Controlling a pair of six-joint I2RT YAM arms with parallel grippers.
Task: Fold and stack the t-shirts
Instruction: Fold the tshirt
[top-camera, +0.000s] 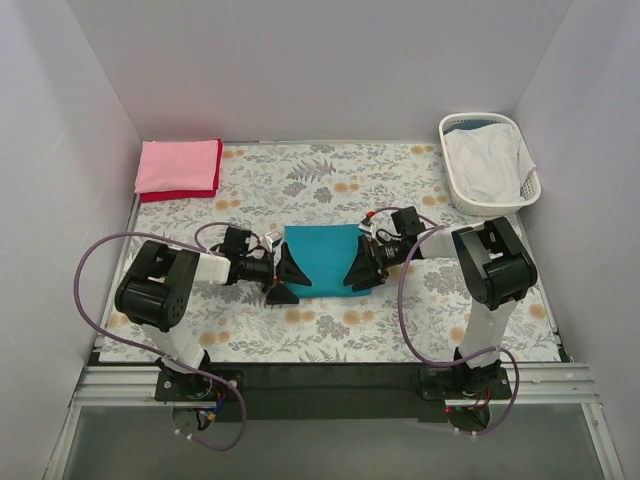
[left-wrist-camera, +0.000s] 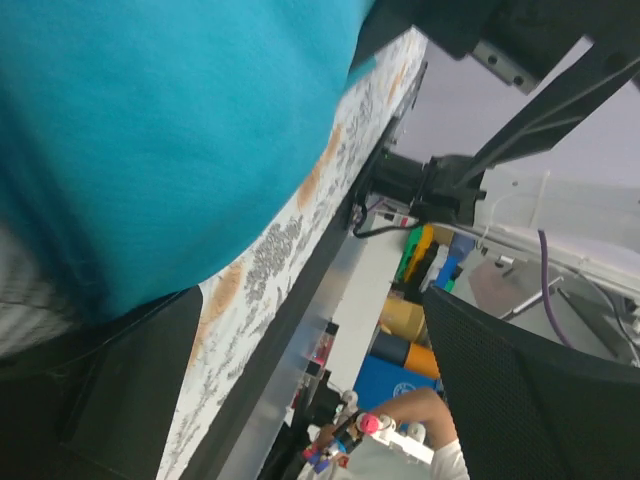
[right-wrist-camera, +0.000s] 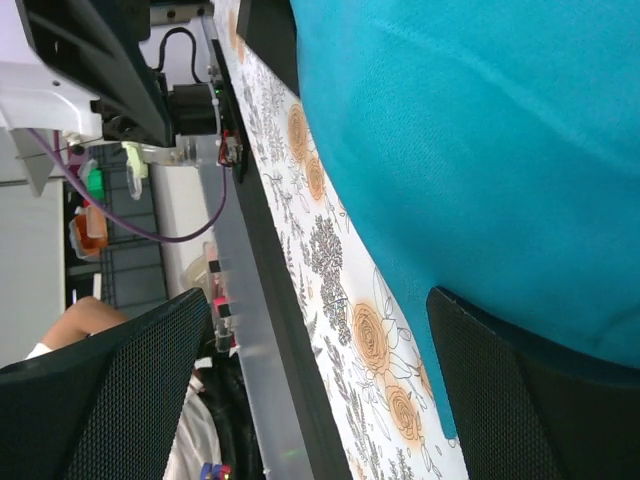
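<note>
Where the two arms reach inward from the near edge of the flower-printed desk (top-camera: 330, 335), the entries run outward from them.

1. Left fingers (top-camera: 288, 272): spread wide apart, low over the desk, at the left edge of the teal t-shirt. On the left wrist camera, teal cloth fills the space ahead of these fingers and its edge reaches into the gap between them. Nothing is clamped. Whether a finger touches the cloth cannot be told.

2. Right fingers (top-camera: 360, 268): likewise spread wide, facing the left pair across the shirt, at its right edge. On the right wrist camera the cloth edge lies in the gap between them, with bare printed desk beside it. No clamp is seen.

3. Teal t-shirt (top-camera: 322, 258): folded to a compact rectangle, flat on the desk, directly between the two sets of fingers.

4. Pink t-shirt (top-camera: 178, 165): folded, well beyond the left fingers at the far left corner of the desk, lying on top of item 5.

5. Red t-shirt (top-camera: 180, 195): folded beneath the pink one, showing only as a strip along its near and right edges.

6. White slatted laundry basket (top-camera: 478, 119): well beyond the right fingers at the far right corner, holding a crumpled white cloth (top-camera: 485, 162).
</note>
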